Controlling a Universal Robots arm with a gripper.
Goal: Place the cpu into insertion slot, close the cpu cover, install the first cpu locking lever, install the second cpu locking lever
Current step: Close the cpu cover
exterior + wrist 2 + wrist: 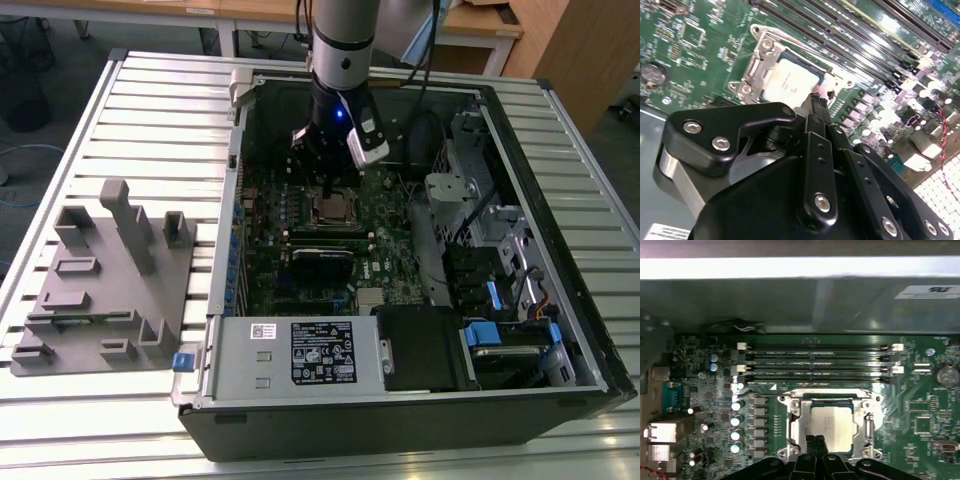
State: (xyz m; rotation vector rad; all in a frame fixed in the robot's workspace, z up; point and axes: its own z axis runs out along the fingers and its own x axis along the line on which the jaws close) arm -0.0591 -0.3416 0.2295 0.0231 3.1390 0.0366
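Observation:
The cpu lies flat in the insertion slot, its silvery top showing through the square cut-out of the cpu cover, which lies down over it. The slot itself is hidden beneath them. A thin metal locking lever runs along the socket's edge on the memory side. My gripper is shut, its tips together at the socket's edge beside the cpu, with nothing seen between them. In the exterior view the gripper hangs just over the socket inside the open computer case.
Long memory slots lie close beside the socket. The case's metal wall rises behind them. A power supply and drive bays fill the case's near end. A grey fixture block sits on the slatted table at the exterior view's left.

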